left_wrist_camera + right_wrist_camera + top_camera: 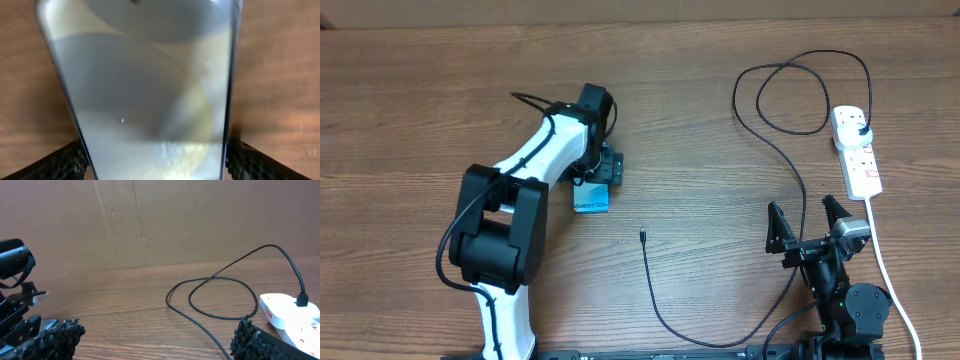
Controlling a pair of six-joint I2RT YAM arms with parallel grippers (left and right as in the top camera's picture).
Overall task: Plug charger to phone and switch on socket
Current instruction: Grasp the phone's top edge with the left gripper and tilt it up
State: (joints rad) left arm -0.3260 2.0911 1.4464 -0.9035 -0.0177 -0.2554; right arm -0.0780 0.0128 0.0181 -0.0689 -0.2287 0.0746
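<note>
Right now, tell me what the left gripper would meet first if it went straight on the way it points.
The phone: the left gripper points down at it, a finger on each side. Whether the fingers touch its edges is unclear.

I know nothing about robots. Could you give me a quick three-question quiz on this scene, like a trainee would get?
1. True or false: the charger's connector tip is already plugged into the phone.
2. Where is the charger's black plug? A) beside the phone B) in the socket C) on top of the phone
3. Which gripper has the phone between its fingers?
Key: 1 false; 2 B; 3 the left gripper.
</note>
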